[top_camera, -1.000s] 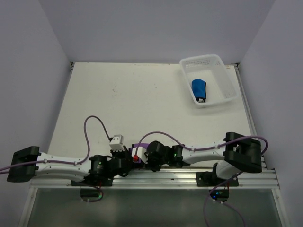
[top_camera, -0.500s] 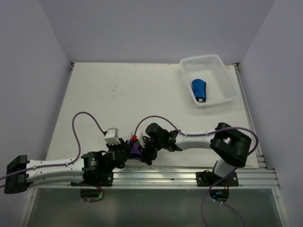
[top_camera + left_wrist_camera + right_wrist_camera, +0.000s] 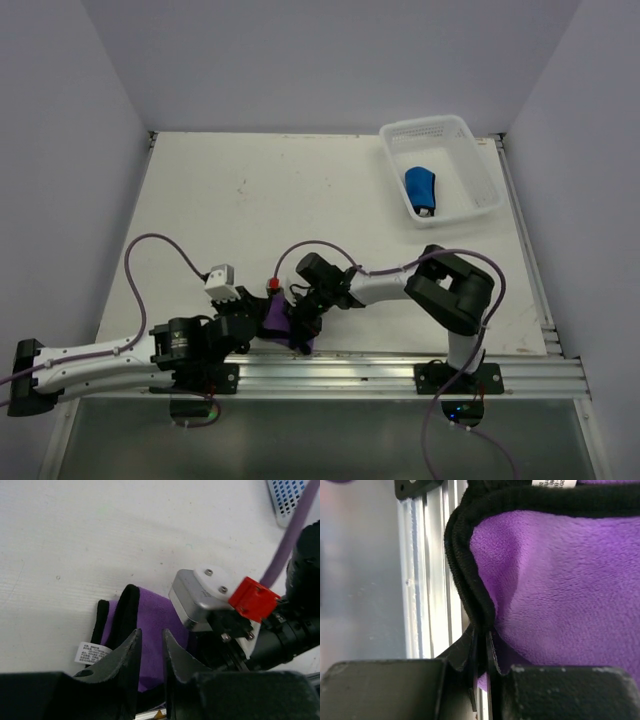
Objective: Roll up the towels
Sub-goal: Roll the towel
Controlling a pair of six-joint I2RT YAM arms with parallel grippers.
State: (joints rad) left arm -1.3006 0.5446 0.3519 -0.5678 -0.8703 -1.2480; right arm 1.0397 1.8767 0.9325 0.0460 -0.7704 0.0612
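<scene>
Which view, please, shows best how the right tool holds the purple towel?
The right wrist view: the right tool pinches the purple towel by its black hem. The left wrist view shows the towel folded, the grip hidden; the top view gives only a purple patch.

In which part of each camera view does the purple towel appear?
Top external: purple towel at the near table edge, left of centre.
Left wrist: purple towel at lower centre.
Right wrist: purple towel fills the right side.
Shared landmark: aluminium rail, in top and right wrist views.

Pale lavender walls (image 3: 330, 60) surround a white table (image 3: 280, 200) with an aluminium rail (image 3: 350, 375)
</scene>
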